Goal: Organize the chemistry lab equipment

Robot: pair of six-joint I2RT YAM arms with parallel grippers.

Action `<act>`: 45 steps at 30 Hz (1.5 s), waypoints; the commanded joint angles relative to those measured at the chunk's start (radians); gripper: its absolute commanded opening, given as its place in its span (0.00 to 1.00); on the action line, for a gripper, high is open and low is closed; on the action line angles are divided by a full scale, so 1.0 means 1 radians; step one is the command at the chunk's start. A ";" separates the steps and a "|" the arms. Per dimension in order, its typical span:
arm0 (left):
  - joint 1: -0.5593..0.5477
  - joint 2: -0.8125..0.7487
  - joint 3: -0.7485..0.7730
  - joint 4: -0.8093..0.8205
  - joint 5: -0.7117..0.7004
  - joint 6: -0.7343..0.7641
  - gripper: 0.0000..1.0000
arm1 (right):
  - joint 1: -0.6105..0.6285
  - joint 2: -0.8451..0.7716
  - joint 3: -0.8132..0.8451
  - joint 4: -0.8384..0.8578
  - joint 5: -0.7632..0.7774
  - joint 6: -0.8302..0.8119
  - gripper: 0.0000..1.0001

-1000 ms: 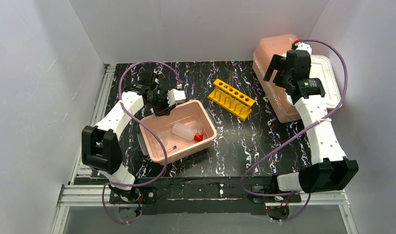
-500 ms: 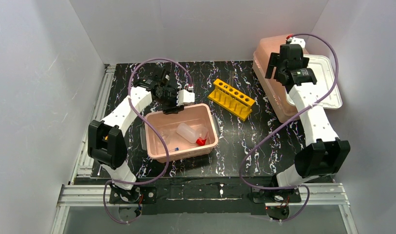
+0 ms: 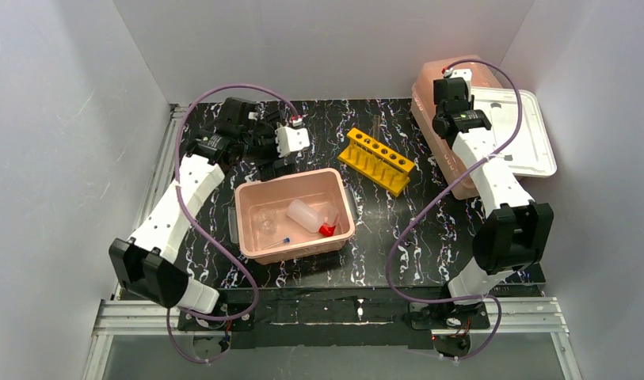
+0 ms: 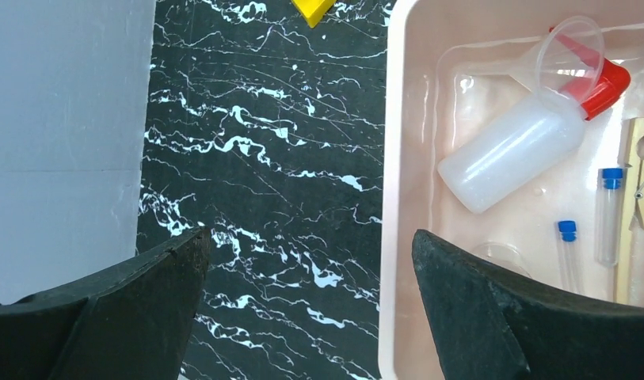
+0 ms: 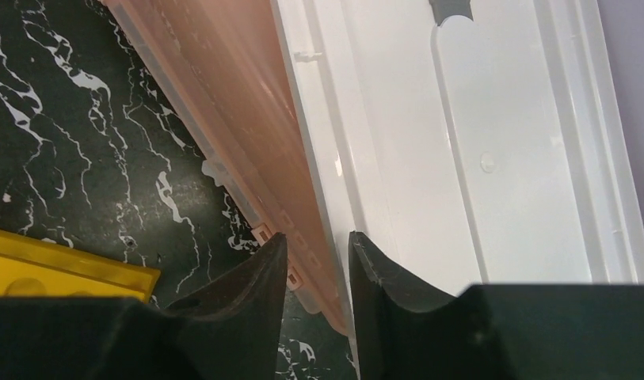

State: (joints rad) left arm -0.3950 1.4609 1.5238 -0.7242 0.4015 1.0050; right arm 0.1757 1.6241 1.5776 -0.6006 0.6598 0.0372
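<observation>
Left fingers (image 4: 477, 317) now sprung wide beside pink tub (image 4: 398, 158), right fingers (image 5: 247, 293) narrowed astride edge of white lid (image 5: 223, 119) — grip unclear

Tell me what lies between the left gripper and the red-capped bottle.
Left wrist view: the pink tub's wall stands between the left gripper and the red-capped bottle, with marbled tabletop before it.

Site: I read this as a robotics lab test cell | Evidence: white panel walls (image 3: 318, 47), black marbled tabletop (image 3: 374, 255), aluminium base rail (image 3: 524, 313), yellow tube rack (image 3: 375, 161).
</observation>
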 commanded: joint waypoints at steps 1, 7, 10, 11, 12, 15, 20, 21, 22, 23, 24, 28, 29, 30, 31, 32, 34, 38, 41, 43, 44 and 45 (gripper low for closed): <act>-0.004 -0.086 -0.044 0.011 -0.020 -0.036 0.98 | 0.024 0.013 -0.008 0.049 0.093 -0.034 0.40; -0.004 -0.124 -0.074 0.013 -0.042 -0.032 0.98 | 0.027 0.013 -0.015 0.045 0.107 -0.034 0.31; -0.004 -0.142 -0.085 0.015 -0.045 -0.026 0.98 | 0.027 0.015 -0.013 0.046 0.115 -0.034 0.31; -0.004 -0.148 -0.088 0.015 -0.047 -0.023 0.98 | 0.027 0.017 -0.012 0.046 0.116 -0.034 0.31; -0.004 -0.151 -0.093 0.016 -0.049 -0.021 0.98 | 0.027 0.019 -0.010 0.046 0.120 -0.034 0.31; -0.005 -0.160 -0.104 0.020 -0.056 -0.016 0.98 | 0.027 0.026 -0.008 0.044 0.119 -0.035 0.30; -0.004 -0.171 -0.115 0.026 -0.064 -0.014 0.98 | 0.028 0.024 -0.004 0.040 0.112 -0.035 0.15; -0.004 -0.174 -0.116 0.025 -0.065 -0.014 0.98 | 0.029 0.022 0.000 0.038 0.111 -0.034 0.12; -0.004 -0.175 -0.117 0.027 -0.065 -0.015 0.98 | 0.031 0.019 0.004 0.034 0.110 -0.034 0.08; -0.004 -0.179 -0.119 0.026 -0.066 -0.015 0.98 | 0.036 0.014 0.010 0.032 0.110 -0.034 0.05; -0.004 -0.182 -0.123 0.029 -0.066 -0.014 0.98 | 0.043 0.010 0.017 0.029 0.113 -0.034 0.03; -0.004 -0.202 -0.152 0.061 -0.074 -0.011 0.98 | 0.087 -0.014 0.054 0.027 0.139 -0.087 0.01; -0.004 -0.207 -0.154 0.062 -0.072 -0.011 0.98 | 0.099 -0.019 0.064 0.028 0.146 -0.095 0.01; -0.004 -0.211 -0.157 0.062 -0.071 -0.012 0.98 | 0.111 -0.025 0.074 0.026 0.150 -0.103 0.01; -0.004 -0.216 -0.157 0.062 -0.070 -0.012 0.98 | 0.124 -0.031 0.085 0.021 0.151 -0.107 0.01; -0.005 -0.221 -0.158 0.063 -0.070 -0.012 0.98 | 0.138 -0.037 0.093 0.016 0.151 -0.111 0.01; -0.003 -0.233 -0.163 0.067 -0.072 -0.010 0.98 | 0.175 -0.061 0.103 0.019 0.152 -0.128 0.01; -0.003 -0.269 -0.204 0.104 -0.076 0.002 0.98 | 0.254 -0.091 0.145 -0.014 0.109 -0.145 0.01; -0.002 -0.305 -0.248 0.140 -0.076 0.011 0.98 | 0.323 -0.121 0.177 -0.050 0.026 -0.152 0.01; -0.002 -0.338 -0.285 0.172 -0.078 0.018 0.98 | 0.369 -0.143 0.206 -0.088 -0.051 -0.142 0.01; -0.002 -0.352 -0.301 0.190 -0.078 0.016 0.98 | 0.391 -0.151 0.225 -0.115 -0.093 -0.138 0.01; 0.000 -0.367 -0.314 0.207 -0.078 0.013 0.98 | 0.423 -0.155 0.246 -0.145 -0.136 -0.130 0.01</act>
State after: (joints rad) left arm -0.3950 1.1614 1.2606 -0.5873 0.3225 1.0069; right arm 0.5144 1.5528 1.7138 -0.6746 0.6693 -0.0822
